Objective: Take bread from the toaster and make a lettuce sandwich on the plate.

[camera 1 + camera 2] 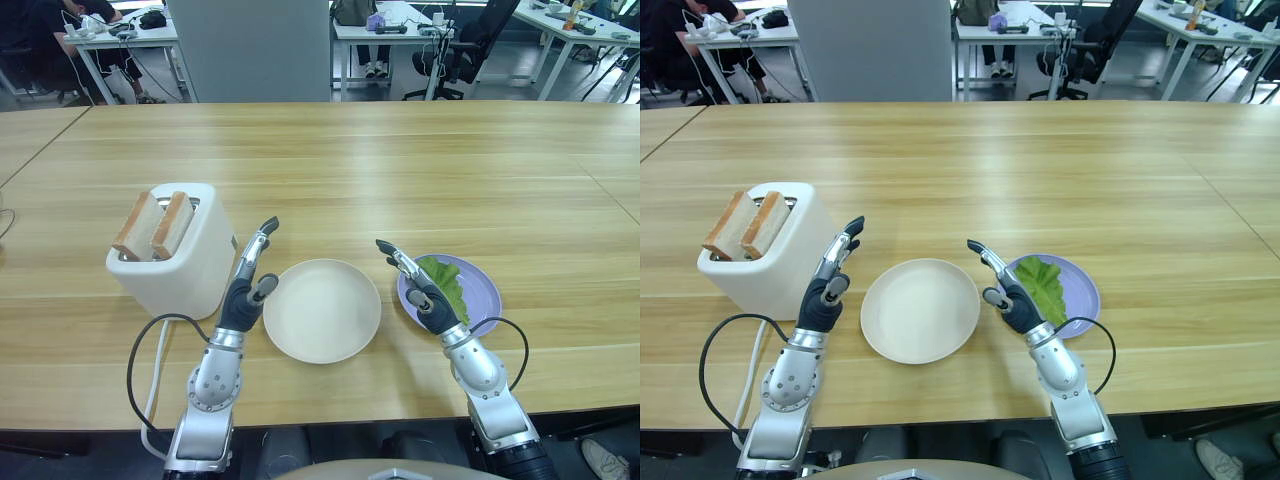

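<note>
Bread slices (153, 225), brown-crusted, both in boxy white toaster (175, 270) near worktop (400, 170) front edge; round cream plate (322, 310) bare; green lettuce leaf (448, 282) on lilac dish (488, 292); left robot hand (245, 290), right robot hand (420, 290) open, empty.

On table (400, 170): toaster (180, 275) at left, bread (155, 225) in slots; plate (322, 312) right of it; farther right, lettuce (447, 285) on dish (486, 296).

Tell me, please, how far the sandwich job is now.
Done: nothing yet. Both bread slices stand in the toaster, the cream plate is bare, the lettuce lies on the purple plate. In hand: nothing; the left hand and right hand are open. Left: move bread, then lettuce, onto the cream plate.
</note>
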